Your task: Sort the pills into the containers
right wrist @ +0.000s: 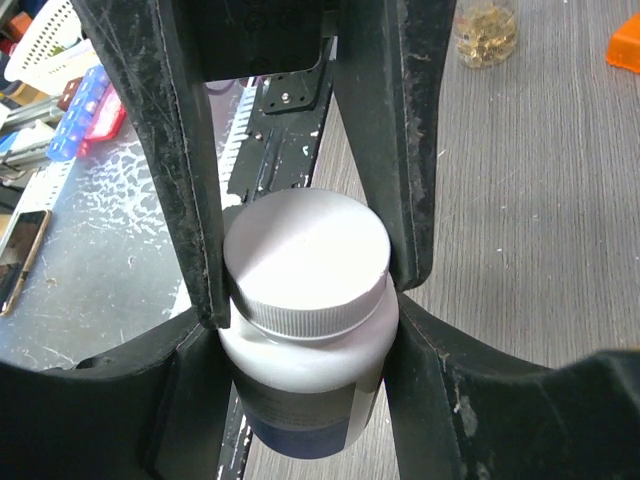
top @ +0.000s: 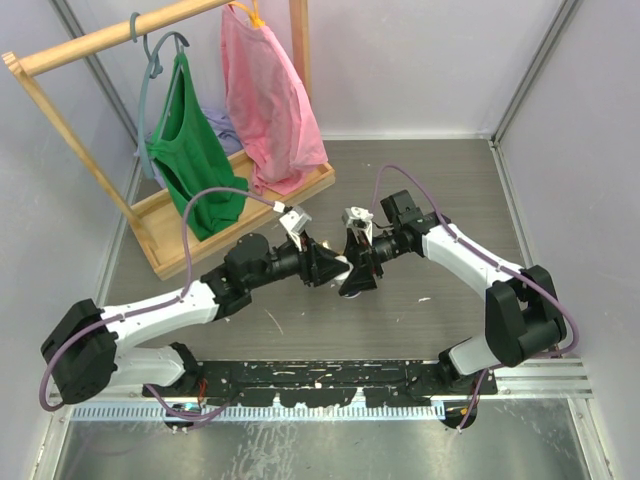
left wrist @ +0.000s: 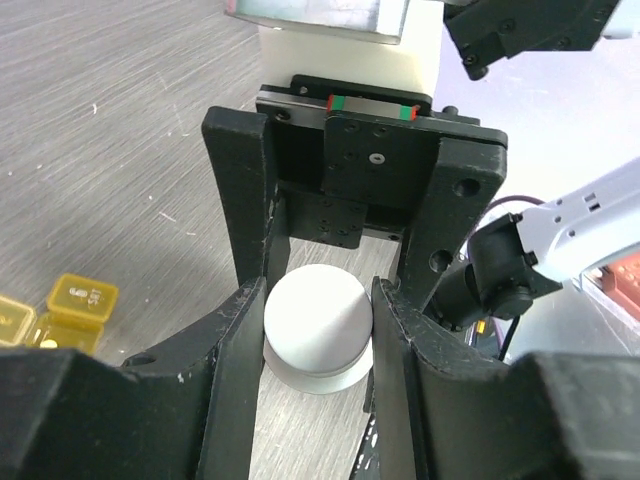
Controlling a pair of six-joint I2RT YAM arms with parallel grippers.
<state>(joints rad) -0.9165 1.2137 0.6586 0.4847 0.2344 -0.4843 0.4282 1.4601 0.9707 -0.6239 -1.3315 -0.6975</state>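
Currently, 1 white bottle point(right wrist: 305, 300): held above the table point(left wrist: 120, 150), pinched by both the left gripper point(left wrist: 318, 330) and the right gripper point(right wrist: 305, 345), which meet head-on, cap facing up. 1 yellow pill box point(left wrist: 75, 305): on the table, well apart from the bottle, probably nearer the left arm.

counter point(top: 440, 200): grey, wood-grain streaks | bottle point(right wrist: 300, 385): white body, dark blue label band low down | cap point(right wrist: 305, 255): white, ribbed rim | pill box point(left wrist: 78, 300): translucent yellow | green garment point(top: 190, 165) | pink garment point(top: 265, 100) | rack point(top: 80, 47): pale wood | cable point(top: 225, 190): purple
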